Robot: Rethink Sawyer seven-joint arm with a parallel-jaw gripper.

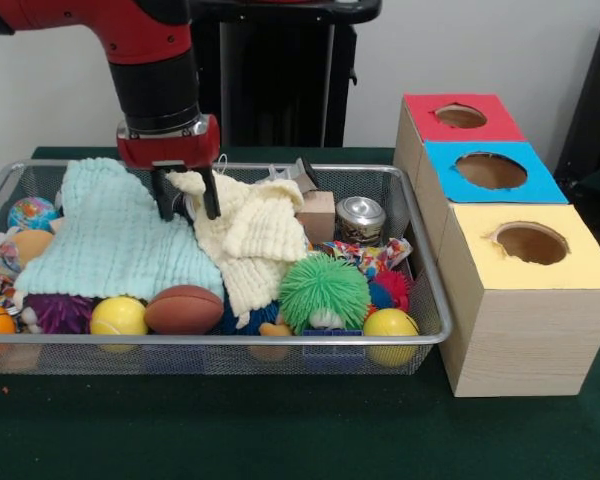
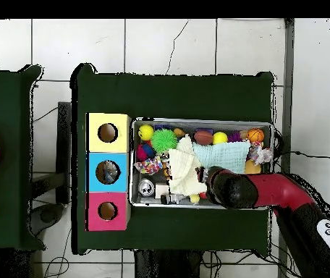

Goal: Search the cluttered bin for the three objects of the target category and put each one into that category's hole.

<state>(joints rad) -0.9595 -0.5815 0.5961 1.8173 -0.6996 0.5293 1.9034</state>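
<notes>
Bin: cluttered bin (image 1: 432, 335) sits left of the three boxes in the front view, packed full.
Claw: gripper (image 1: 186, 207) spread apart, holding nothing, tips down at the cream cloth (image 1: 255, 238).
Your move: you'll want to pinch one fold, lift slowly, uncover what's beneath.

No legible text or labels anywhere
</notes>
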